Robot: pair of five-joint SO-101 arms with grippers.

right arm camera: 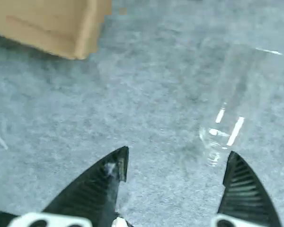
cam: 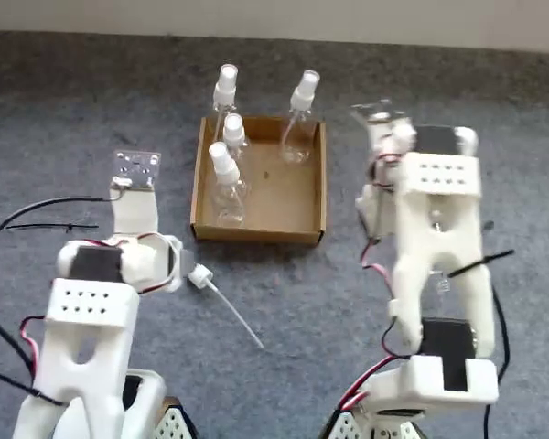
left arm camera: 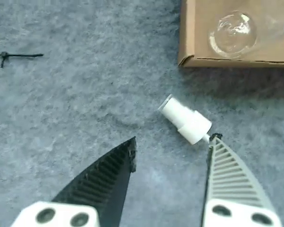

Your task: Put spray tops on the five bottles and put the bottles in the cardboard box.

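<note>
Left gripper (left arm camera: pixel 173 141) gapes beside loose spray top (left arm camera: pixel 185 120) near cardboard box (left arm camera: pixel 187 33).

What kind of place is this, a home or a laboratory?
Probably a hobby or lab robot bench: two white arms on grey carpet-like covering, with a cardboard box and spray bottles.

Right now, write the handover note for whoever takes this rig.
Left gripper: open, over the loose spray top on the carpet beside the cardboard box.
Right gripper: open, at the neck of the uncapped bottle lying on the carpet.
Done: four capped bottles at the box, at least three inside.
Left: cap the fifth, box it.
</note>
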